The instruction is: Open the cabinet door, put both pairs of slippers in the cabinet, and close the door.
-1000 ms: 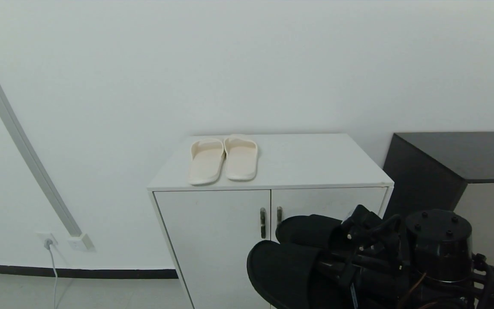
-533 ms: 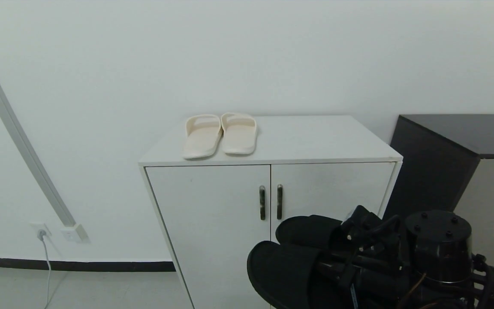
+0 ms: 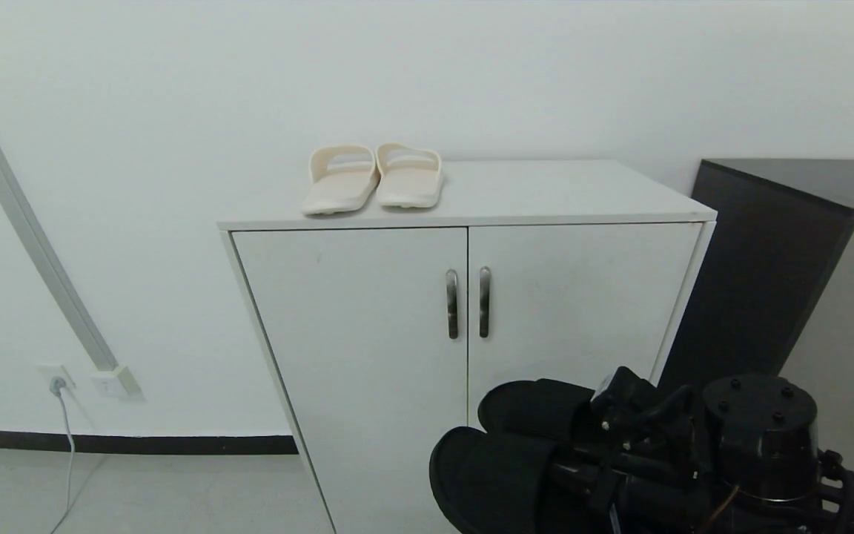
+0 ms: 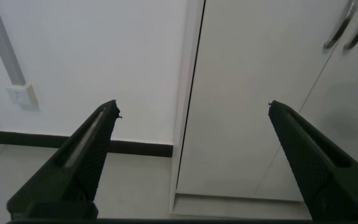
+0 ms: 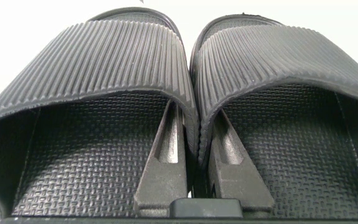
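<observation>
Two slipper pairs, one two-door cabinet [image 3: 583,297], both doors shut.
One cream pair [image 3: 373,178] lies on the cabinet top near its left end, side by side, long axes front to back, toes to the wall. The right pincer [image 5: 196,134] pinches the adjoining walls of the black pair [image 3: 505,452], low before the right door, toes toward it. The left pincer [image 4: 192,109] is spread, empty.

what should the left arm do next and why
Probably bring the left gripper to the left handle and pull. Both doors of the cabinet are shut, the right gripper is shut on the black slippers, and the left one is open, empty and already facing the cabinet front.
</observation>
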Controlling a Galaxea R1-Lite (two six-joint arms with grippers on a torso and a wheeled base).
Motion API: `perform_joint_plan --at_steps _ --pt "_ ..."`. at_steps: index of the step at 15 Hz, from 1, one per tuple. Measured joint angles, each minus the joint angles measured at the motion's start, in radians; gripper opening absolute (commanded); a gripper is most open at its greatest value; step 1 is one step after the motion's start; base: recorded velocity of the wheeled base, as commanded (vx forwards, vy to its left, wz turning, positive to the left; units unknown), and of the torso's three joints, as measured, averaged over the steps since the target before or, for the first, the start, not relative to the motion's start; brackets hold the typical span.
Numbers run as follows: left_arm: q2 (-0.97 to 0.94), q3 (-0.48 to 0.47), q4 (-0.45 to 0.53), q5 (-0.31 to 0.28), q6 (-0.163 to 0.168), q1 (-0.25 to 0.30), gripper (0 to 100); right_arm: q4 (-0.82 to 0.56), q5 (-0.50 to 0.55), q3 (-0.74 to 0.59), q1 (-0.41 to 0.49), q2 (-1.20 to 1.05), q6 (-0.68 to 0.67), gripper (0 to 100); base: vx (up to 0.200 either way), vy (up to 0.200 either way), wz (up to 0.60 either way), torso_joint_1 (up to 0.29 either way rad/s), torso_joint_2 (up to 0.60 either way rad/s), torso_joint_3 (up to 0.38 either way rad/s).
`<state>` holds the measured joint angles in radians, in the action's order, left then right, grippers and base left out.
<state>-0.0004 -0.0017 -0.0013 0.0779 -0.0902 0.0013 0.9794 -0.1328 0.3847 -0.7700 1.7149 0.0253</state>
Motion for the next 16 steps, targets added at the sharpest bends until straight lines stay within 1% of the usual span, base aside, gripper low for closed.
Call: perform_joint_plan --at_steps 4,5,11,13,14,16 --pt "0.0 0.0 0.0 0.001 -0.001 0.0 100 0.026 0.006 -0.018 -0.012 0.0 0.006 0 0.0 0.0 0.0 -0.073 0.46 0.373" --pt "0.0 0.0 0.001 0.001 -0.002 0.0 100 0.027 0.007 -0.021 -0.017 0.001 0.007 0 0.0 0.0 0.0 -0.002 0.26 0.212" --pt "0.0 -0.001 0.001 -0.007 0.0 0.0 100 0.027 0.0 -0.035 -0.024 0.002 0.016 0 0.0 0.0 0.0 0.0 0.0 0.0" --pt "0.004 -0.003 0.003 -0.007 0.004 0.0 100 0.033 -0.002 -0.04 -0.024 0.002 0.027 0 0.0 0.0 0.0 -0.029 0.12 0.127" --pt "0.01 -0.019 -0.001 -0.008 0.003 0.0 100 0.045 -0.003 -0.042 -0.026 0.002 0.027 0 0.0 0.0 0.0 -0.012 0.08 0.071" --pt "0.038 -0.101 -0.005 -0.014 -0.026 0.0 100 0.063 -0.003 -0.046 -0.029 0.003 0.027 0 0.0 0.0 0.0 0.0 0.0 0.0"
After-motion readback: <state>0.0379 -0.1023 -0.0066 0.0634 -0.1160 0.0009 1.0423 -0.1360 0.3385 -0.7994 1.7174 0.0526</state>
